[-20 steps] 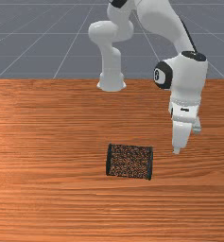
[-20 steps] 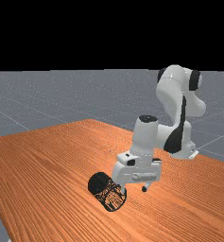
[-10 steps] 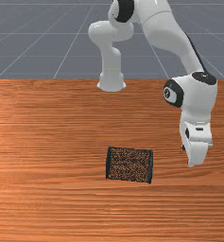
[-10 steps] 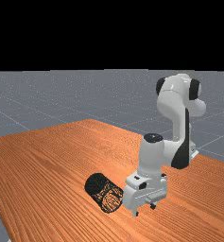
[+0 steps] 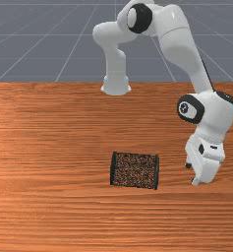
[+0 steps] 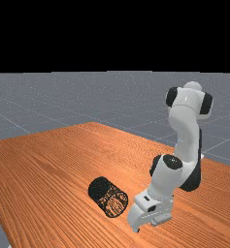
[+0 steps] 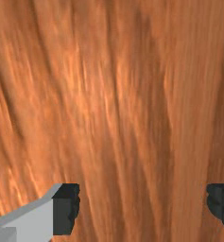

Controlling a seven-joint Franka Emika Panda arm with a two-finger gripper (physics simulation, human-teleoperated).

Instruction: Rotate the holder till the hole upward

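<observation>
Right now your claw (image 5: pixel 191 174) is spread, with its two fingers (image 7: pixel 66 208) standing wide apart and the wood grain of the table (image 5: pixel 49 147) running between their dark pads in the wrist view. Neither finger has hold of anything. Its tips point down low over the wood, but you cannot tell whether they touch it. In the far view your hand (image 6: pixel 150 210) leans, its top toward one o'clock and its fingers toward seven.

Look to nine o'clock from the claw in the front view and you have the holder (image 5: pixel 135 170), near but apart, a clear strip of wood lying between the two. In the far view you find it between ten and eleven o'clock from the fingertips. It is a black mesh cylinder lying on its side on the table, so its hole is not facing up. You see the open mouth in the far view, turned to between four and five o'clock, with the denser dark end up toward ten. In the front view its length runs nearly from nine o'clock to three, with a dark rim at each end.

Farther out, your white and grey arm (image 5: pixel 177 39) arches over from the base (image 5: pixel 115 83), which stands between ten and eleven o'clock from the claw in the front view. Past the table's edge, at twelve o'clock, you have the grey floor (image 5: pixel 29 44) with its pale lines.
</observation>
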